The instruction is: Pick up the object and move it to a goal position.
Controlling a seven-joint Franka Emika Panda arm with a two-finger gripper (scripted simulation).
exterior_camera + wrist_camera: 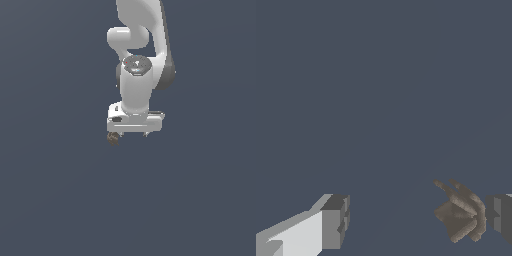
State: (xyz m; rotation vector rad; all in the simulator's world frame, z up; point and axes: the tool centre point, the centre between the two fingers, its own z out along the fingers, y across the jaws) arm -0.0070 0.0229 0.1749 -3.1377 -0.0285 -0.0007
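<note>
The gripper [129, 134] points downward over a plain dark worktop [55, 200]. Its fingers [333, 222] stand wide apart: the wrist view shows a broad gap between the two pads. The object [461, 217], a small dark-brown ridged lump, sits below the fingers and outside that gap, beyond the finger on the exterior view's left. In the exterior view the object [113, 138] appears at the finger on the exterior view's left.

Status: the approach and positioning stage looks incomplete, since the object does not yet lie between the fingers. No grasp is made (the fingers do not clamp the lump). Whether the object rests on the worktop cannot be told.

Remaining, by judgement: bring the object between the fingers, close them on it, lift it, and carry it to the goal position. No goal marker shows in either view.
</note>
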